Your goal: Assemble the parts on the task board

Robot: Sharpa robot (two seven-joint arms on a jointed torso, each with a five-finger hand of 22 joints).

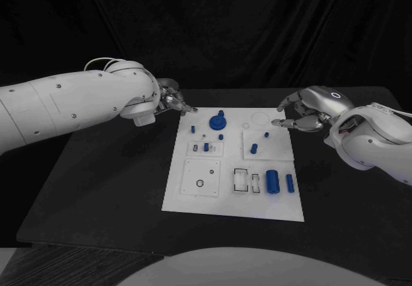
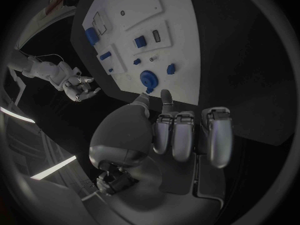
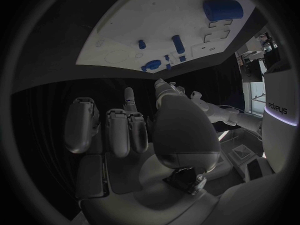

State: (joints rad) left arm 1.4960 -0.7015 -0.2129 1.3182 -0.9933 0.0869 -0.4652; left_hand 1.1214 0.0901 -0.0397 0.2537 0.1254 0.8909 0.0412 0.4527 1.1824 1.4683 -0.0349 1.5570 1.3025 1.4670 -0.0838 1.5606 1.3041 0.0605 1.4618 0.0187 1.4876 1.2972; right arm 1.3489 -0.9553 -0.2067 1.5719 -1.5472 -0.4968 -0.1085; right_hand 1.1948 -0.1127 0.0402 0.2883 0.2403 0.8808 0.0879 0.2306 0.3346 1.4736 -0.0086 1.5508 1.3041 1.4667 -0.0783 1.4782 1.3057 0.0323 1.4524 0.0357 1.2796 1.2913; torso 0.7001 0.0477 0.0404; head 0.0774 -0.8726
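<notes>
The task board (image 1: 233, 202) lies mid-tabletop (image 1: 103, 196), between both hands, with bare tabletop all round its edges. The left hand (image 1: 170, 99) hovers off its far left corner, fingers (image 2: 181, 135) curled, holding nothing. The right hand (image 1: 302, 110) hangs at the far right edge, fingers (image 3: 125, 130) apart, empty. The left wrist view shows a round blue part (image 2: 148, 78) just beyond the fingertips.

- Black table (image 1: 103, 196), matte, standing on a floor (image 1: 52, 262) of grey ribbed covering visible beyond the table's near-left corner.
- Black curtain (image 1: 258, 42) hanging in folds behind the table's far edge.
- Bright light strips (image 2: 53, 167) on the ceiling.
</notes>
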